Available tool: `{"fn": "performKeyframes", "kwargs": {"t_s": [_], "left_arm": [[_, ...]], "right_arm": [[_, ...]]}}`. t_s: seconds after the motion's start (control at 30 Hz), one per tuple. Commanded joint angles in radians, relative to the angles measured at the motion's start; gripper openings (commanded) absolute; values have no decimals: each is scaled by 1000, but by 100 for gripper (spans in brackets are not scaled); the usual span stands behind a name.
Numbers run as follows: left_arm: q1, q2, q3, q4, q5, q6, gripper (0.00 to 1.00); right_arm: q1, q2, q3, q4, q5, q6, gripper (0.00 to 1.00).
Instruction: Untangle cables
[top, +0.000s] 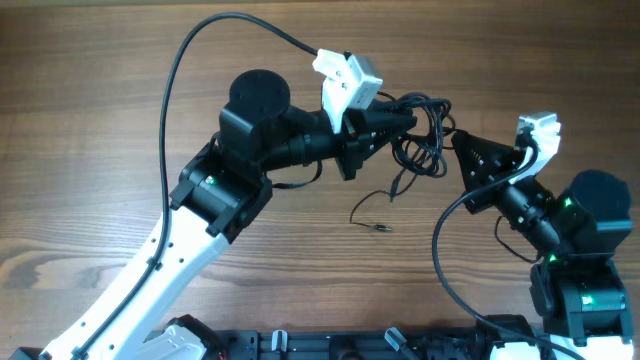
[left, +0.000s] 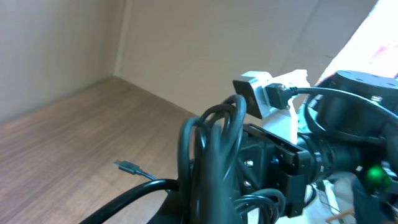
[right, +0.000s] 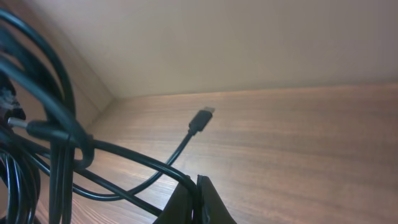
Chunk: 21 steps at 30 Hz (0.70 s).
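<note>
Trailing nearest the robot's base, 1 loose tail of the cables (top: 425, 140) hangs above the table (top: 100, 100). It ends in a small plug (top: 378, 226), well on the base side of the left gripper (top: 400, 122) and free of the rest.

Further out, the left gripper reaches across from its own side. Its jaws look closed on the bunch in the overhead view, though in the left wrist view the dark loops (left: 214, 149) hang so close to the lens that the fingers themselves are hidden. The bunch sits right at the left gripper's tip, lifted off the wood. It is a tight cluster of thin black cords in several overlapping loops, crossing one another with no clear order.

Just past the bunch from the left gripper, the right gripper (top: 458, 140) points back at it. The right wrist view shows its fingertips (right: 198, 193) pressed together with a strand pinched between them.

So the tangle lies between the 2 grippers, both touching it. Its long axis runs roughly across the line from one tip to the other. The likely next move is for the right gripper to open and take a fresh grip. The risk is that the crossed loops cinch tighter instead of slipping free.
</note>
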Motion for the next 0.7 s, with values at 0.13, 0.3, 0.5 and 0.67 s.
{"fn": "performKeyframes", "kwargs": {"t_s": [0.13,0.3,0.5,0.67], "left_arm": [[12,-32,13,26,-125,12,4],[12,-32,13,18,-125,13,4],[10,-32,13,-2,-113,13,4],[-17,-32,13,-16,-109,13,4]], "right_arm": [[-18,7,-3,-40,129,182,4],[-18,7,-3,-21,57,105,87],[-18,7,-3,138,-161,-8,87],[-18,7,-3,197,-159,-32,83]]}}
